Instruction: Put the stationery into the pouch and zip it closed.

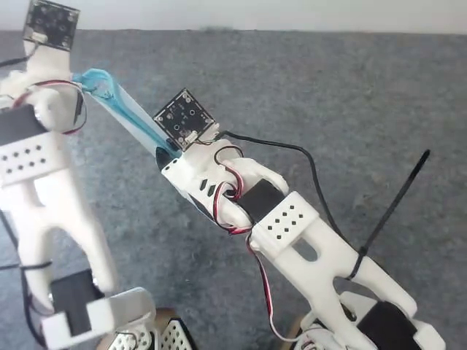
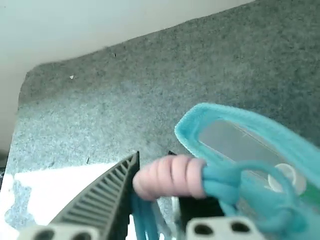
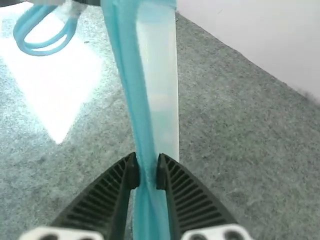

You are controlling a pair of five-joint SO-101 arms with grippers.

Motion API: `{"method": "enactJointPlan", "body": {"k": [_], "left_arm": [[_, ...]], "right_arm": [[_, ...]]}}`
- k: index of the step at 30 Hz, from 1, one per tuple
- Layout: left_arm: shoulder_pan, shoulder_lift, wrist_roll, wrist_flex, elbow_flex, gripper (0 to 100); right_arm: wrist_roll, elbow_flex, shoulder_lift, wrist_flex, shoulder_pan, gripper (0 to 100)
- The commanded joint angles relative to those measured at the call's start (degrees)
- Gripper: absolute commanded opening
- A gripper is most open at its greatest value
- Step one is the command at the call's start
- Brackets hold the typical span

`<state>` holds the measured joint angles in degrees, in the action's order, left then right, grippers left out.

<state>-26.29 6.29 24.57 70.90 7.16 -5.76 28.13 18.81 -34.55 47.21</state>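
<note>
Grey felt mat under a slim turquoise pouch, clear-panelled, loop-handled.

From above, the camera board on my right wrist sits just beside that grip, a dark fingertip showing. The pouch just slips in under it, and its far end tucks behind my left arm. Down the left wrist view, the pouch runs off the frame edge, blurred this close. There's a pale disc behind its window, can't tell what. A ribbed pink lump sits at my left end effector, can't identify that either. On the right wrist view, the pouch is cut off at the top and vanishes between the jaws of my right end effector. Zip open or closed? Can't tell.
</note>
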Motion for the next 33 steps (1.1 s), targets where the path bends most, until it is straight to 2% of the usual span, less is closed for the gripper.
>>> {"method": "enactJointPlan", "body": {"k": [1,13,16,21,30,33], "left_arm": [[-1.6,-3.1,-0.4,-2.2,5.8,1],[-2.3,-8.8,1.6,-1.2,10.5,1],[-2.1,-8.7,3.7,1.1,10.4,1],[2.3,-4.8,7.4,8.4,11.0,1],[11.4,3.0,11.1,21.5,10.8,1],[12.7,5.8,11.1,22.6,10.8,1]], "right_arm": [[0.4,3.8,-4.6,-0.6,0.0,0.6],[0.2,4.0,-4.7,-0.6,0.0,0.6],[0.4,3.8,-4.7,-0.6,0.0,0.7],[0.0,-0.1,-2.5,-3.7,0.0,1.5],[0.0,-4.3,8.0,-11.1,-0.3,26.2],[0.0,-4.3,12.9,-11.7,-0.5,26.0]]}}
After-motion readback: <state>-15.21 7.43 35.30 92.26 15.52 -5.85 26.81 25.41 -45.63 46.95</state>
